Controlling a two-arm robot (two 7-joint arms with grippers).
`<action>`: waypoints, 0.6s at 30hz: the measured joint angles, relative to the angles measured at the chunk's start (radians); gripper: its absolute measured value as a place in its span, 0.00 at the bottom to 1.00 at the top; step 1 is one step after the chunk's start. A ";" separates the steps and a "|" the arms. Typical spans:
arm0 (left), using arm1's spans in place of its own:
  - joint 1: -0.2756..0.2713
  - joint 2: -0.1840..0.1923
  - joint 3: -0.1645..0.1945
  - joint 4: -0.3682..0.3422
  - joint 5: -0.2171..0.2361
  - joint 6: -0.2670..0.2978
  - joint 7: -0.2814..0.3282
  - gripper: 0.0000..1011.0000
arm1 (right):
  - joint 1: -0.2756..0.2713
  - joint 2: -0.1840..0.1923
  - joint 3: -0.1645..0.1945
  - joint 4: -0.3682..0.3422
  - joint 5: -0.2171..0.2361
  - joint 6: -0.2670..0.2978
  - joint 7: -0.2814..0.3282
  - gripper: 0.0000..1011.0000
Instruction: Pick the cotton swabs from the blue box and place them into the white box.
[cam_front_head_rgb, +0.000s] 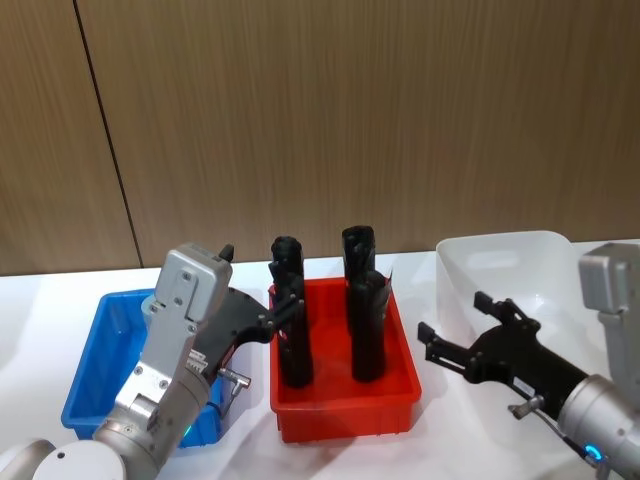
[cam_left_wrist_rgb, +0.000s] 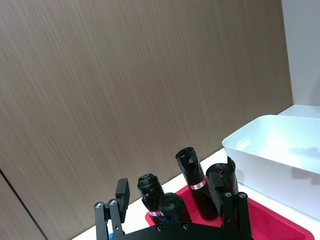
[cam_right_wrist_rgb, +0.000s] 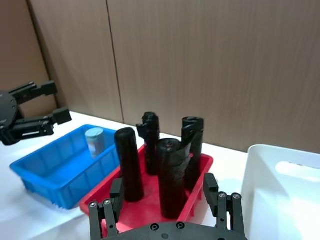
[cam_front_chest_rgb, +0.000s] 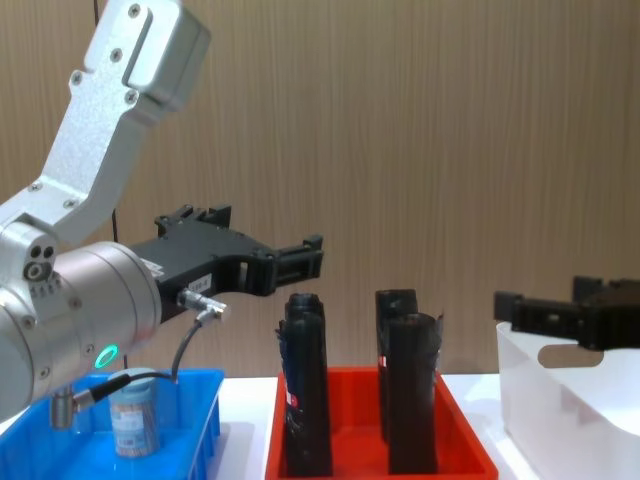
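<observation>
Left arm is reaching forward from low on the robot's left, silver forearm angled up, its left gripper (cam_front_chest_rgb: 300, 258) hanging raised in the air with fingers spread and nothing between them. Right arm is extending in from the robot's right, the right gripper (cam_front_head_rgb: 452, 343) likewise hovering with fingers apart and empty.

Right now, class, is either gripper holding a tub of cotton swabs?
No: the one tub of cotton swabs stands in the blue box, and both the left gripper and right gripper hang open and empty.
</observation>
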 joint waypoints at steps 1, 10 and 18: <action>0.000 0.000 0.000 0.000 0.000 0.000 0.000 0.99 | 0.004 -0.001 -0.001 0.005 -0.001 0.005 0.008 0.99; 0.000 0.000 0.000 0.000 0.000 0.000 0.000 0.99 | 0.067 -0.027 -0.019 0.079 -0.035 0.041 0.076 0.99; 0.000 0.000 0.000 0.000 0.000 0.000 0.000 0.99 | 0.116 -0.053 -0.033 0.146 -0.063 0.048 0.110 0.99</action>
